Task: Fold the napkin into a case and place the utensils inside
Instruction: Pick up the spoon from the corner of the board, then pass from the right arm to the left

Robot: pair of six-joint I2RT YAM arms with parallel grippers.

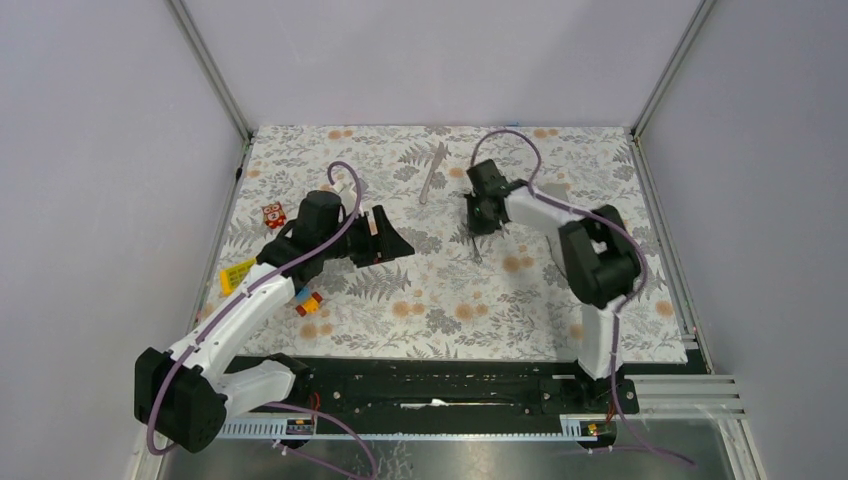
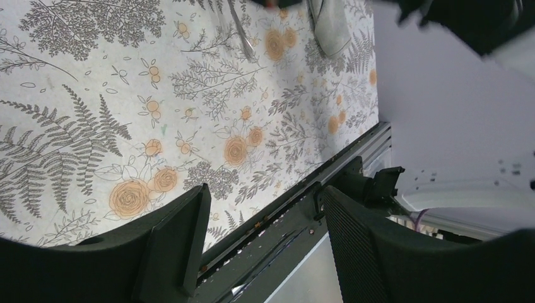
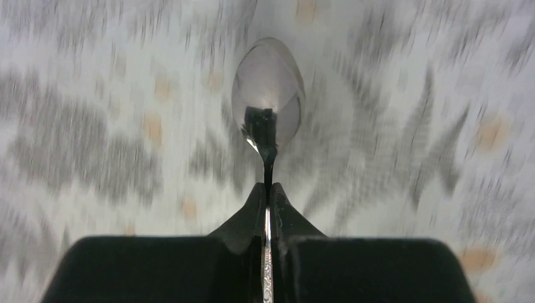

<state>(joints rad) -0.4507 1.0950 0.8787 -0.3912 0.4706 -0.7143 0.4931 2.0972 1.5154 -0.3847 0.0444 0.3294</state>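
The task looks to be at an early stage: the grey napkin is partly hidden under the right arm, so the folding cannot be confirmed and, as far as I can judge, nothing is tucked away yet. The right gripper (image 3: 267,197) is clamped on the handle of a spoon (image 3: 268,95), whose bowl points away from it above the middle-far part of the counter (image 1: 450,300). The cloth behind is smeared in that view. A second piece of cutlery (image 1: 432,170) lies flat near the far edge, apart from both arms, and has not been collected. The left gripper (image 2: 264,203) hangs over the counter left of centre with its jaws spread and nothing between them. The counter is covered by a pale tablecloth (image 1: 520,290) printed with grey ferns and orange flowers. A few small toy blocks (image 1: 273,213) sit along its left side. Plain pale walls (image 1: 430,60) and slim metal posts (image 1: 212,70) close in the space.
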